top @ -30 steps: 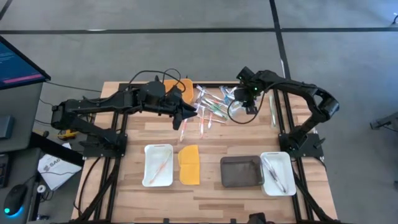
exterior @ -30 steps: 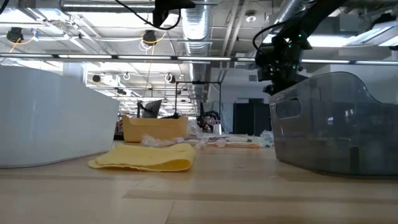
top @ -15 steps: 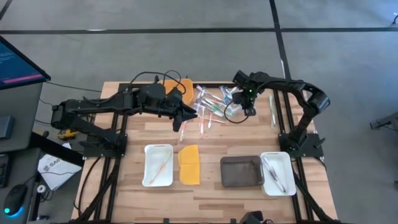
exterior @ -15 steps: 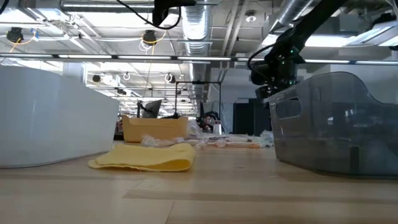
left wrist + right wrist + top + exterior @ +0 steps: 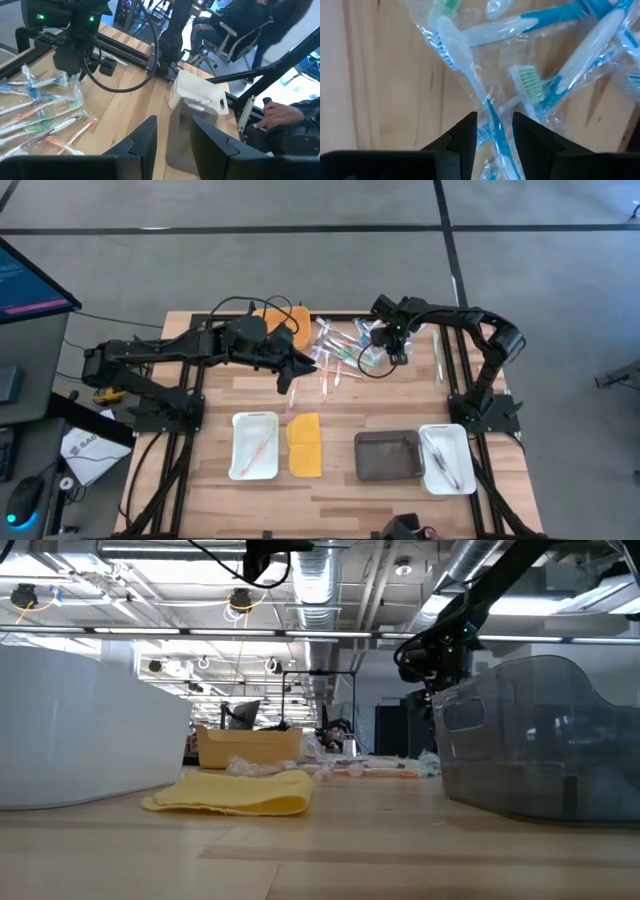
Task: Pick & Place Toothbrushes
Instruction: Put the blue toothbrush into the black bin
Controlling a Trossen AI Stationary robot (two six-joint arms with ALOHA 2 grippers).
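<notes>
The right tool (image 5: 372,352) hangs just over the pile of toothbrushes (image 5: 338,352), at the pile's right edge. Its two fingers are apart, with nothing between them. In the right wrist view a blue and white toothbrush (image 5: 492,117) in a clear wrapper lies right below the gap. Its long side runs through the gap, not across it, so the fingers stand on either side of it. A green-bristled toothbrush (image 5: 532,85) lies just beside it and crosses under other wrapped ones. A straight drop would likely close on the blue one, but the wrapper next to it might come up too.

The left tool (image 5: 303,362) waits at the left edge of the same pile. Its fingers are also apart and hold nothing. The right tool looks nearer to a single toothbrush, so the next pick is probably its job.

Nearer the front of the surface (image 5: 340,415) than the pile stand three trays. The left white tray (image 5: 255,446) has one pink toothbrush in it. The right white tray (image 5: 444,457) has a few toothbrushes in it. The grey tray (image 5: 388,456) between them looks empty. A folded yellow cloth (image 5: 305,444) lies flat just beside the left white tray.
</notes>
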